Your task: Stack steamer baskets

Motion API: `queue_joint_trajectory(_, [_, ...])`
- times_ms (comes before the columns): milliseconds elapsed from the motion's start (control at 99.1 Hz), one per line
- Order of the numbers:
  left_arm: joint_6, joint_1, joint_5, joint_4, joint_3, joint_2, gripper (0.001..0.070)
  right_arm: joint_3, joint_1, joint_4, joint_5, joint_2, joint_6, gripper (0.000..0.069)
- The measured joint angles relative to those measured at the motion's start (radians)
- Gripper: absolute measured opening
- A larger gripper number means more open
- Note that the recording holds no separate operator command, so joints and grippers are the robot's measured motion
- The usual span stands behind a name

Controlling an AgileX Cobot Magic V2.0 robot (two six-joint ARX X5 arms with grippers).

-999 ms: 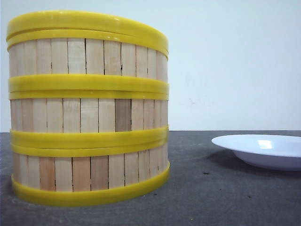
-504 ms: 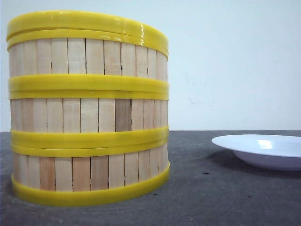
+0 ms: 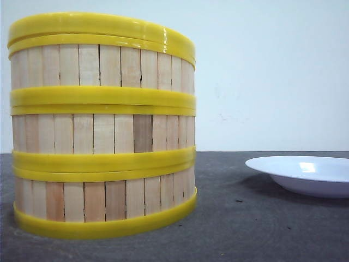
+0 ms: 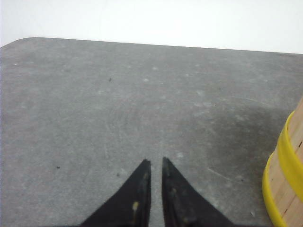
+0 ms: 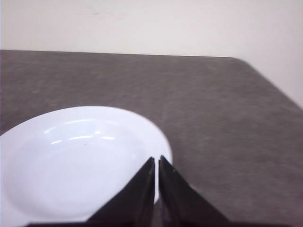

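Note:
Three steamer baskets (image 3: 102, 125) stand in one stack at the left of the front view, slatted wooden walls between yellow rims, close to the camera. The stack's lower edge (image 4: 285, 179) shows in the left wrist view, off to one side of my left gripper (image 4: 155, 161). That gripper is shut with only a thin slit between its black fingers, holding nothing, over bare table. My right gripper (image 5: 156, 159) is shut and empty too, its tips over the rim of the white plate (image 5: 71, 161). Neither gripper shows in the front view.
The white plate (image 3: 305, 173) sits on the dark grey table (image 3: 245, 218) at the right, apart from the stack. A pale wall rises behind the table's far edge. The table's corners show in both wrist views.

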Motion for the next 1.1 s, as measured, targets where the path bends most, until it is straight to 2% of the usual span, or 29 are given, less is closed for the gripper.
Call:
queue_joint_trajectory(141, [0.0, 0.0, 0.0, 0.0, 0.0, 0.0, 0.0014, -0.03, -0.016, 0.022, -0.032, 0.001, 0.0, 0.0007])
queue_joint_trajectory(363, [0.0, 0.0, 0.0, 0.0, 0.0, 0.0, 0.0014, -0.03, -0.054, 0.03, -0.03, 0.001, 0.0, 0.0007])
queue_joint_trajectory(1100, [0.0, 0.0, 0.0, 0.0, 0.0, 0.0, 0.0014, -0.03, -0.056, 0.065, -0.028, 0.001, 0.0, 0.0007])
